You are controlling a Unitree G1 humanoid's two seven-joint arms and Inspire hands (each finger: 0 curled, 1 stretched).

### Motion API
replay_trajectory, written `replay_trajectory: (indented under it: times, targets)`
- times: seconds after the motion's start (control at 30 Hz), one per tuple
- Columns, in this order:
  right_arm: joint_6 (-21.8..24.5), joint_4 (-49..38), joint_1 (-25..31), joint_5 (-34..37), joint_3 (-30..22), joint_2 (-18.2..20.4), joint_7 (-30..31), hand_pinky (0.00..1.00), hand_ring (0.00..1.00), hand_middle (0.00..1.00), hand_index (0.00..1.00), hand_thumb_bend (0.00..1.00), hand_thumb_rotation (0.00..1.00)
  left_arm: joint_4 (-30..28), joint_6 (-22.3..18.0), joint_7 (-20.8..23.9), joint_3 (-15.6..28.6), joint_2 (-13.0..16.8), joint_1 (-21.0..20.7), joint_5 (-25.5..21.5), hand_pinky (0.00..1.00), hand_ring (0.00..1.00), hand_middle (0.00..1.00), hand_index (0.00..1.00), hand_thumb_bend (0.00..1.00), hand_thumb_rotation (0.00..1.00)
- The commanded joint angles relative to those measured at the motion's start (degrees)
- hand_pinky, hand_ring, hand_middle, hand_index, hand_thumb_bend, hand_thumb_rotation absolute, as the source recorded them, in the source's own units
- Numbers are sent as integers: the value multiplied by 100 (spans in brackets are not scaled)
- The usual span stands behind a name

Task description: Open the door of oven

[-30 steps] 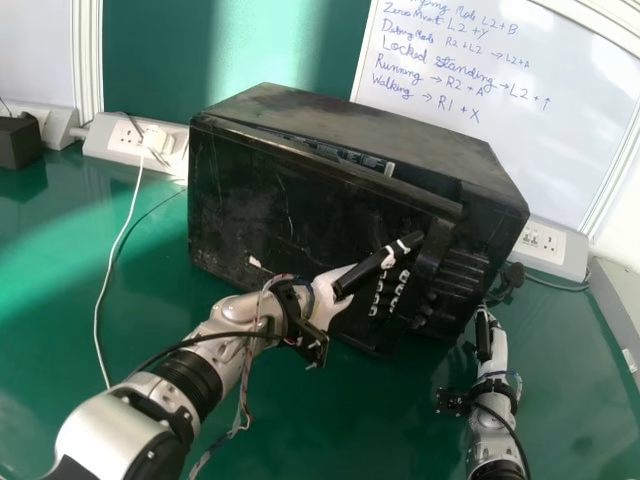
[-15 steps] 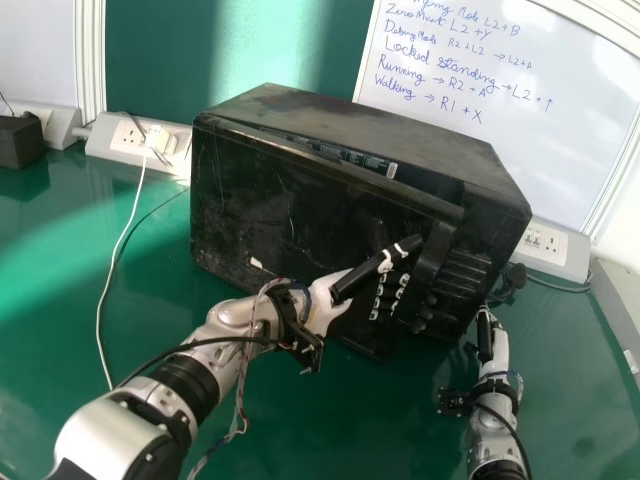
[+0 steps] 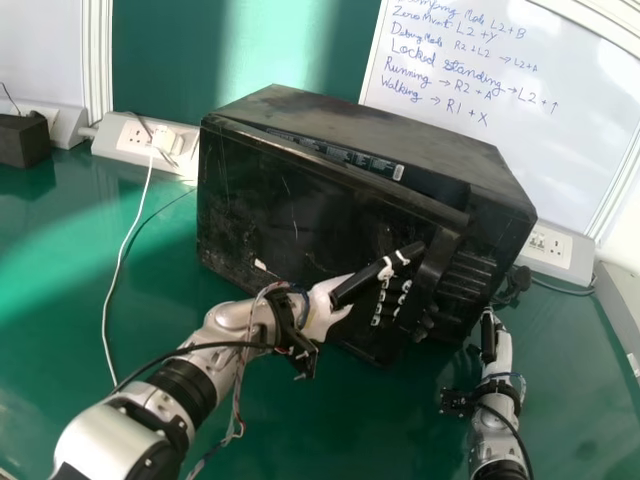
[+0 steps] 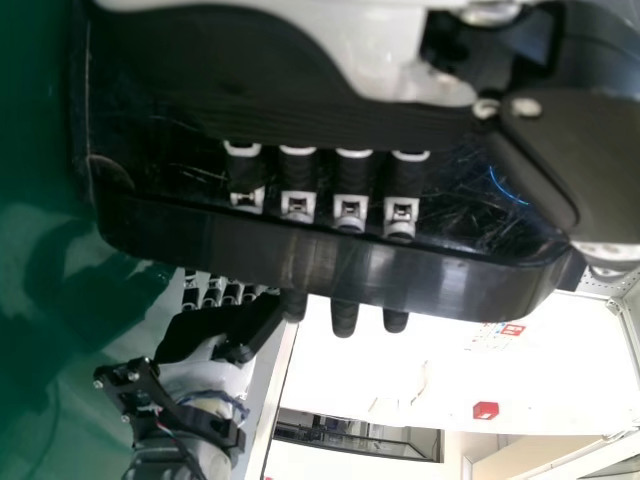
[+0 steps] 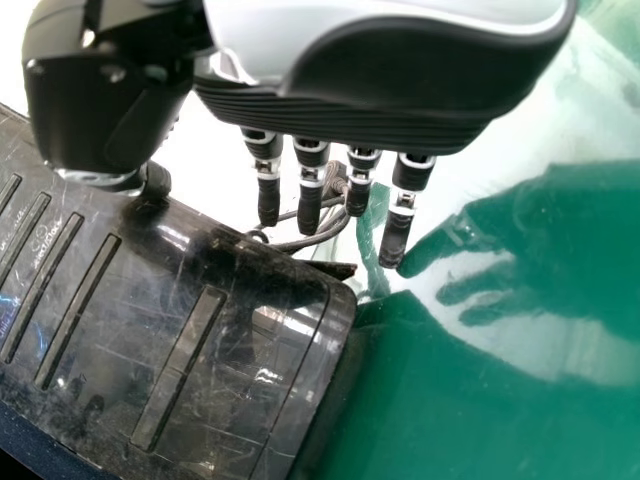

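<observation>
The black oven stands angled on the green table, its door ajar, with a gap along the top edge. At the door's right part is my left hand, its fingers passing behind the upright handle strip. In the left wrist view my left hand has fairly straight fingers, their tips emerging beyond the black strip. Beside the oven's lower right side is my right hand. The right wrist view has my right hand with extended fingers, its thumb close against the oven's casing.
Behind the oven rises a whiteboard with handwriting. Socket boxes stand at the back left and back right. A white cable runs down the table's left side, and a black box sits at the far left.
The head view has shifted slightly. The door's right edge has come a little outward, widening the top gap, and my left hand has moved slightly back with it. My right hand remains beside the oven.
</observation>
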Motion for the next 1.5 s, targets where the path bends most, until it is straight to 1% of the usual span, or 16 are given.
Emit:
replay_trajectory:
  times: [0.0,0.07,0.13,0.23,0.33,0.4,0.47,0.5,0.63,0.7,0.9,1.03,1.13,1.2,1.37,1.47]
  targets:
    - [160,102,-3,-53,87,162,171,86,93,96,95,56,95,-223,-125,-520,-184,-388,-164,-92,0,5,10,11,92,86]
    - [74,91,16,-13,52,171,205,87,94,97,95,53,93,-262,-141,-543,-215,-381,-139,-80,0,6,10,11,92,86]
    - [-11,86,35,-75,111,163,186,87,94,97,94,52,91,-302,-132,-589,-225,-379,-121,-99,0,5,10,11,91,87]
    - [118,102,10,-122,160,149,161,84,92,95,93,58,93,-385,-137,-664,-251,-366,-88,-115,0,5,10,11,89,87]
    - [158,105,-7,-56,109,151,194,86,94,96,95,59,94,-483,-108,-784,-262,-359,-44,-171,0,5,10,11,87,86]
    - [123,102,-3,-63,112,153,155,85,93,96,95,55,91,-542,-150,-872,-290,-349,0,-187,0,4,9,10,84,88]
    - [160,105,-7,-80,127,150,143,82,91,95,94,61,93,-589,-185,-935,-324,-338,36,-206,0,4,9,10,82,88]
    - [156,105,2,-59,109,149,178,81,91,95,94,62,95,-608,-184,-968,-336,-333,50,-222,0,4,9,10,82,88]
    - [40,98,28,-18,66,153,237,81,91,95,95,58,95,-728,-149,-1080,-378,-321,109,-298,0,4,9,10,81,88]
    - [136,111,8,-120,156,134,164,80,90,93,94,62,96,-811,-144,-1085,-429,-306,150,-293,0,4,9,9,82,89]
    - [164,114,4,11,39,147,244,83,91,95,95,62,94,-1101,-37,-1173,-532,-282,283,-325,0,4,9,9,81,90]
    - [249,110,-24,-62,115,141,196,83,92,95,96,62,99,-1368,70,-1235,-600,-259,402,-363,0,4,9,10,80,90]
    - [254,106,-8,-57,115,134,198,84,91,95,97,64,100,-1525,-12,-1226,-718,-237,529,-330,0,4,9,9,81,91]
    - [228,100,-1,-60,121,133,220,85,93,96,98,61,100,-1619,-69,-1265,-773,-218,619,-340,0,4,9,9,79,92]
    - [167,91,-3,0,66,149,235,86,93,97,97,63,99,-1847,-79,-1447,-850,-131,814,-430,0,5,9,10,76,94]
    - [-44,80,45,-64,124,132,235,86,93,96,96,56,98,-1955,-114,-1607,-936,-75,922,-494,0,5,9,9,77,93]
